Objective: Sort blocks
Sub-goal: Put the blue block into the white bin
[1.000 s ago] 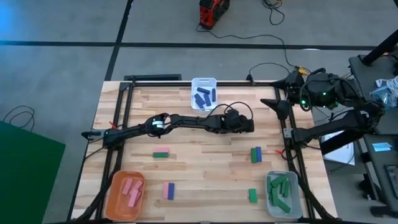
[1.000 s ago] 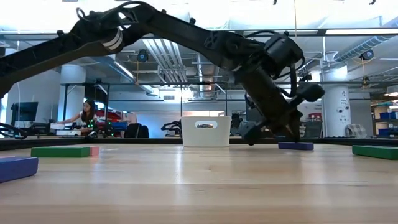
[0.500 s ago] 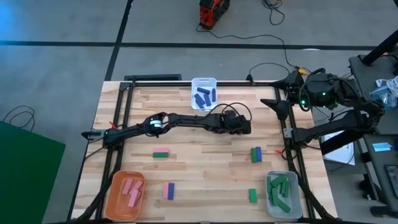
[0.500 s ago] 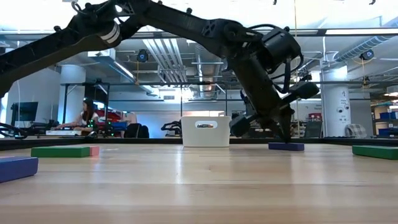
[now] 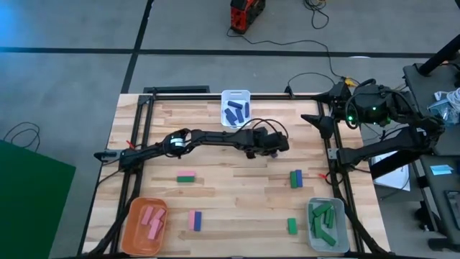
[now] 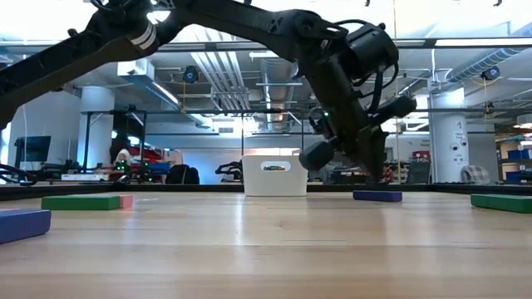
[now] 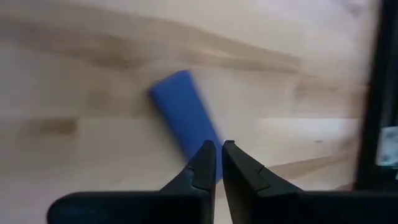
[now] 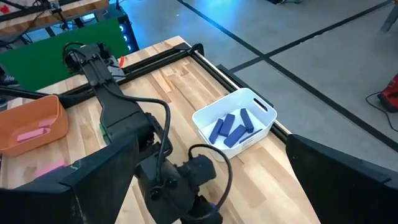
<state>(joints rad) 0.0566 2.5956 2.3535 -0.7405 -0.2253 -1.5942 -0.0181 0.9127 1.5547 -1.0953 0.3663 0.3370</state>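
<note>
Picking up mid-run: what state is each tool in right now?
Left tool: closed, empty, over the end of a blue block lying on the table.
Right tool: parked off the table's right edge, open, holding nothing.

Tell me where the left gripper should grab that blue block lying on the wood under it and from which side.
Grip the blue block across its narrow width at mid-length, coming straight down from above. It lies flat and alone on the table, long sides exposed. The left gripper sits nearly shut over one end, so it probably needs to open and shift along the bar.

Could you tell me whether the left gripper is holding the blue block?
No, the left gripper is shut with nothing between its fingers, and the blue block lies flat on the table beyond them.
</note>
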